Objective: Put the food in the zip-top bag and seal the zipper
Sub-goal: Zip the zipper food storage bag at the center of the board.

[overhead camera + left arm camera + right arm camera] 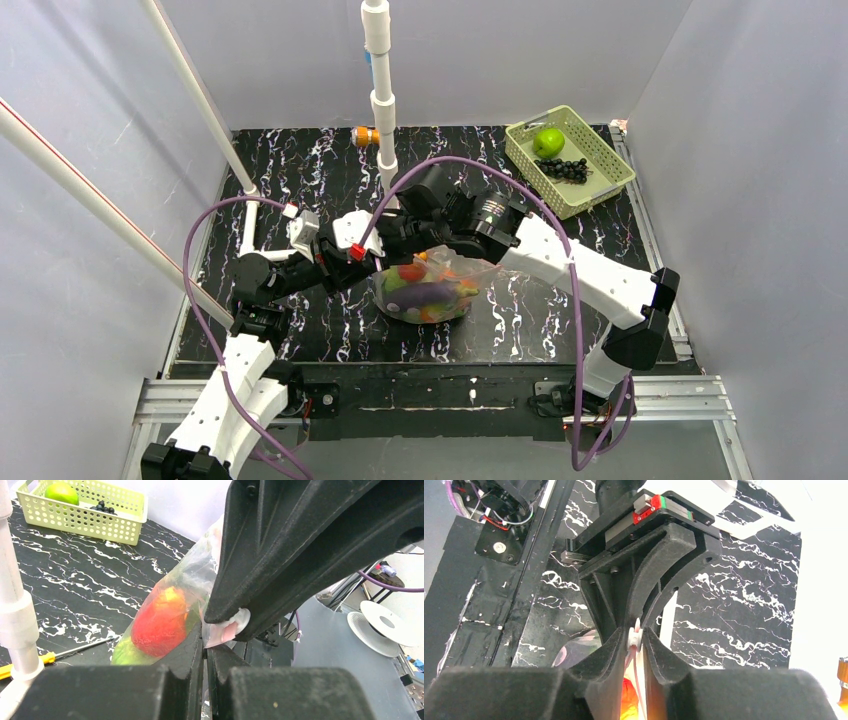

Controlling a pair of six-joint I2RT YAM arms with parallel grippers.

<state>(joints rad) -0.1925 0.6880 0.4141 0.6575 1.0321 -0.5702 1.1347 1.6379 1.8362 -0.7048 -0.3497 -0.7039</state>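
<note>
My two arms meet over the middle of a black worktop veined with white [300, 180], a little toward its near edge. A clear, floppy zip-top bag of thin plastic [425, 295] sits slumped there, bulging with toy food: a smooth red fruit [160, 620], a glossy purple eggplant [430, 293], and green and orange pieces.

My left gripper [205, 647] has its matte black fingers pressed nearly together on the bag's upper corner, where the thin pink zipper strip [220, 632] ends. I judge this hold anchors the limp film so it cannot slide.

My right gripper [635, 639] faces it tip to tip, its fingers closing on the same strip. A small white round piece [242, 619] shows at the pinch. I cannot tell whether it is a slider.

With the food inside, the closure probably has to be pressed along its length. The film is slack and could wrinkle.

At the far right corner stands a pale green mesh basket [605, 150] holding a round green fruit [547, 142] and dark grapes [565, 168].
</note>
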